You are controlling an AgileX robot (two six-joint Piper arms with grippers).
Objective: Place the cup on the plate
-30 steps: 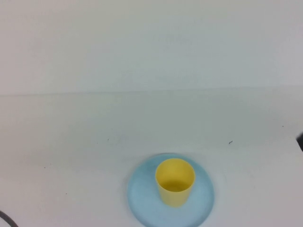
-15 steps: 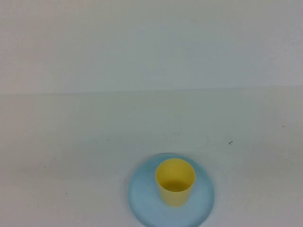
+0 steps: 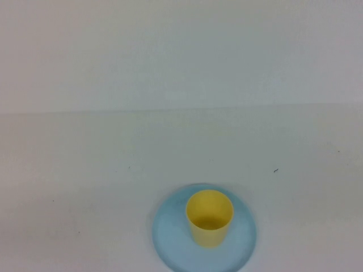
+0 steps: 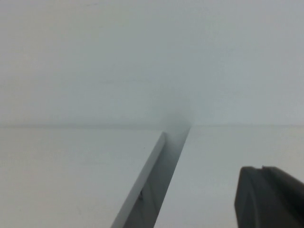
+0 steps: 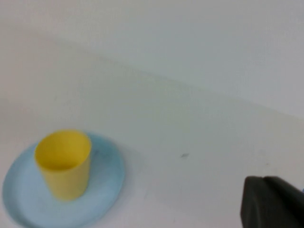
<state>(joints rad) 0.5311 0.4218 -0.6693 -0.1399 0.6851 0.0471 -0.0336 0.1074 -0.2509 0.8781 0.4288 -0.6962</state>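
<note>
Cup stands upright on the plate, low center of the high view, on the white table. You'll see your left claw and right claw only in the wrist views' lower right corners, both clenched, grasping nothing, clear of the cup.

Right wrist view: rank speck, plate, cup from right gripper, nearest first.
Both shut: right gripper clear of the plate, left gripper parked elsewhere.
1. dark speck, on bare table
2. plate, rim toward gripper
3. cup, standing on plate
</note>
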